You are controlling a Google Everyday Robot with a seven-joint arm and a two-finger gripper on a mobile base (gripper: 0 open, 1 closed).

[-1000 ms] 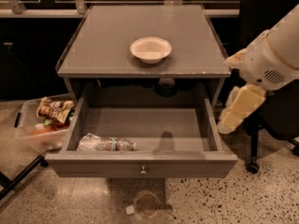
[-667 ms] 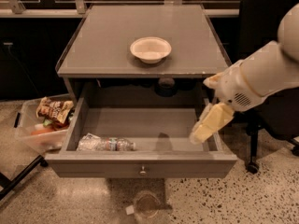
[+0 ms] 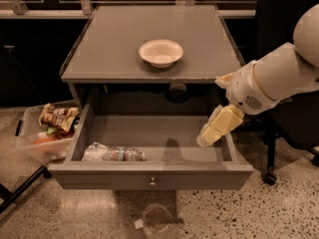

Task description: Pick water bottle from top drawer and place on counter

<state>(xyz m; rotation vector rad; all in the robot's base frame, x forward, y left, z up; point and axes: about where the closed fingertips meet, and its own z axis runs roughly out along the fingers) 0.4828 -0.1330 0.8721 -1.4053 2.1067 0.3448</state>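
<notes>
The top drawer (image 3: pixel 149 179) is pulled open below the counter (image 3: pixel 114 44). The water bottle (image 3: pixel 113 154) lies on its side in the drawer's front left corner. My gripper (image 3: pixel 215 130) hangs from the white arm over the drawer's right side, well to the right of the bottle and apart from it.
A white bowl (image 3: pixel 160 52) sits on the counter. A clear bin (image 3: pixel 35 143) with snack bags stands on the floor at the left. A clear cup-like object (image 3: pixel 156 219) lies on the floor in front of the drawer. A black chair (image 3: pixel 289 118) stands at the right.
My arm and gripper have moved left and down, from beside the cabinet's right edge to over the drawer's right side. The bottle has not moved.
</notes>
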